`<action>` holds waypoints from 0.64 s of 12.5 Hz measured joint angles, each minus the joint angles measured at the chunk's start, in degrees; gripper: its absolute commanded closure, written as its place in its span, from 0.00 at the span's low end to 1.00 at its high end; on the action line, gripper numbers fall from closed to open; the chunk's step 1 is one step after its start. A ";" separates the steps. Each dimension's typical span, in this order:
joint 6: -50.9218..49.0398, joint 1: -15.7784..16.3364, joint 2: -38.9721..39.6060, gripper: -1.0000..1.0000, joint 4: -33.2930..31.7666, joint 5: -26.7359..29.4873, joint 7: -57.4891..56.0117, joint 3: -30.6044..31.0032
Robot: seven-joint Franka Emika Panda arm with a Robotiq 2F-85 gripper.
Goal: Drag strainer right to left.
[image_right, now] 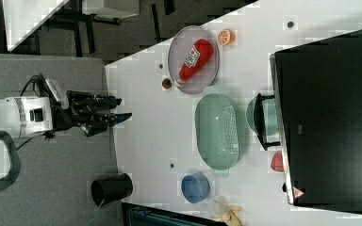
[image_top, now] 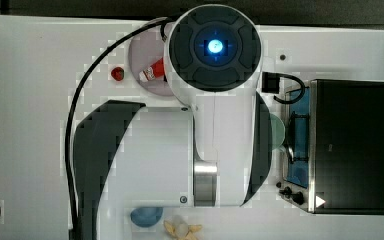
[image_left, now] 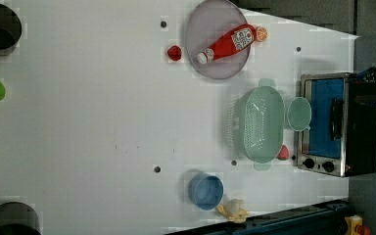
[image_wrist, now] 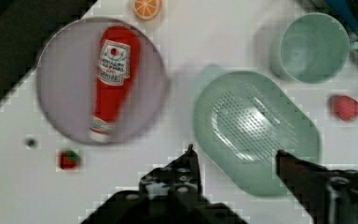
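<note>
Fingers [image_wrist: 192, 161] of our gripper [image_wrist: 235, 156] were open and held nothing. We saw the green strainer [image_wrist: 256, 130] lying at five o'clock from the ketchup bottle [image_wrist: 111, 81].

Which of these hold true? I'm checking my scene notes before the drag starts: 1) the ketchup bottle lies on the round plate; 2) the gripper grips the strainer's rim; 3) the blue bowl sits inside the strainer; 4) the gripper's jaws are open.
1) True: the ketchup bottle lies on the round plate.
2) False: the gripper hangs above the strainer, touching nothing.
3) False: the blue bowl stands on the table, apart from the strainer.
4) True: the jaws stand apart, empty.
</note>
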 measured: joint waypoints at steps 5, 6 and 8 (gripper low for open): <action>-11.68 -0.77 -29.93 0.00 -21.88 -2.51 0.24 -3.88; -9.92 -0.93 -32.39 0.00 -21.43 -1.52 0.33 -4.78; -6.46 -2.13 -33.17 0.00 -20.65 -0.91 1.61 -4.33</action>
